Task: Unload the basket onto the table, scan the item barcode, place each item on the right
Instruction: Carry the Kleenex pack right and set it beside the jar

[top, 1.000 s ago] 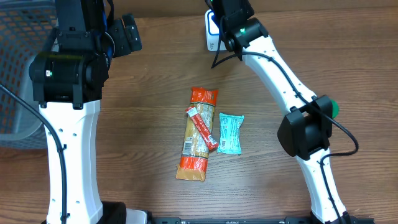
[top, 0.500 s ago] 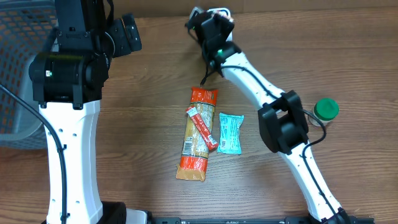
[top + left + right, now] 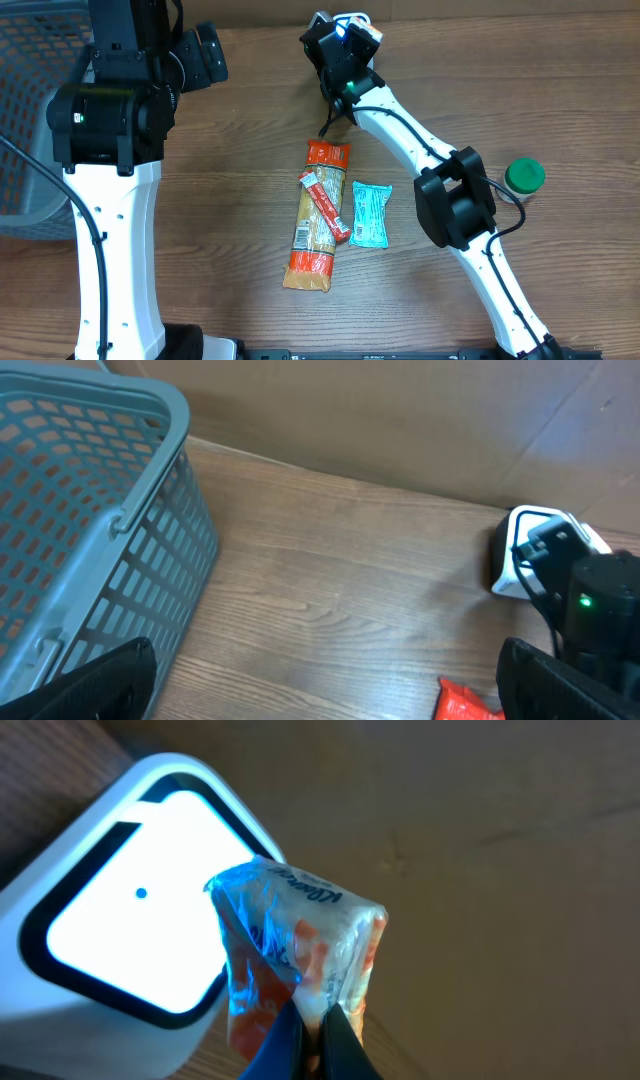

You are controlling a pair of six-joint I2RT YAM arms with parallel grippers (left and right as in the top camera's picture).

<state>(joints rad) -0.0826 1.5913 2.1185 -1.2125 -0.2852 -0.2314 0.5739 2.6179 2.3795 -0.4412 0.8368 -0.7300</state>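
My right gripper [image 3: 312, 1030] is shut on a small clear-wrapped packet [image 3: 300, 945] with orange and blue print, pinched by its lower edge. The packet stands right in front of the white barcode scanner [image 3: 130, 935], whose window glows bright. From overhead, the right gripper [image 3: 338, 45] sits at the table's far edge and covers most of the scanner [image 3: 352, 19]. The left wrist view has the scanner [image 3: 535, 550] at the right, beside the right arm's dark wrist [image 3: 600, 610]. My left gripper [image 3: 320, 685] hangs open over bare wood, its fingertips [image 3: 100, 685] wide apart and holding nothing.
A long orange and yellow packet [image 3: 315, 215] lies mid-table with a red stick pack [image 3: 325, 205] across it and a teal packet [image 3: 369, 214] beside it. A green-capped bottle [image 3: 524, 177] stands to the right. A grey-blue basket [image 3: 80, 510] fills the far left.
The right arm swung left with the packet, so its wrist now covers the scanner from overhead and the green-capped bottle shows. The left arm has not moved.
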